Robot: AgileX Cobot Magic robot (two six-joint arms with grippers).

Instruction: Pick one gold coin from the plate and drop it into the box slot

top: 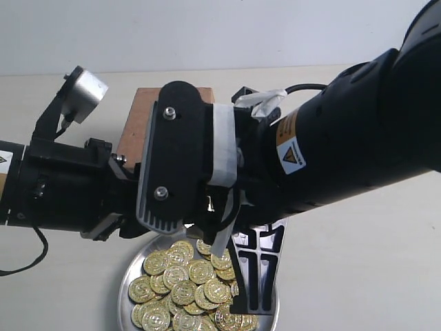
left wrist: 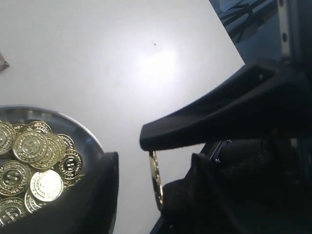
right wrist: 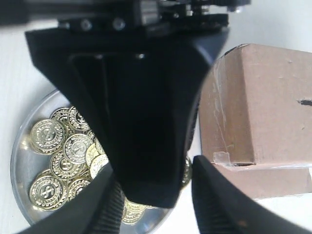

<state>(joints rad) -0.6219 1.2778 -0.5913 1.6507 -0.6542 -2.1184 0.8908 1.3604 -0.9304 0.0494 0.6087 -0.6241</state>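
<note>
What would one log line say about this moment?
left fingers: open, near plate | coin: one edge-on, off plate, hold unclear | box: beside plate

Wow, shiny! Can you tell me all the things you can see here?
coins: a heap, too many to count, gold, on the plate
lone coin: one, gold, on edge among black pincer parts beside the plate; I cannot tell what holds it
plate: one, shiny silver, on the table next to the box
box: one, brown cardboard with clear tape, on the table
slot: one, dark slit in the box
table: one, pale
left arm: one, black, crossing over the box
right arm: one, black, reaching above the plate
left pincer: one, black, open
right pincer: one, black, fingers apart; any hold is unclear
</note>
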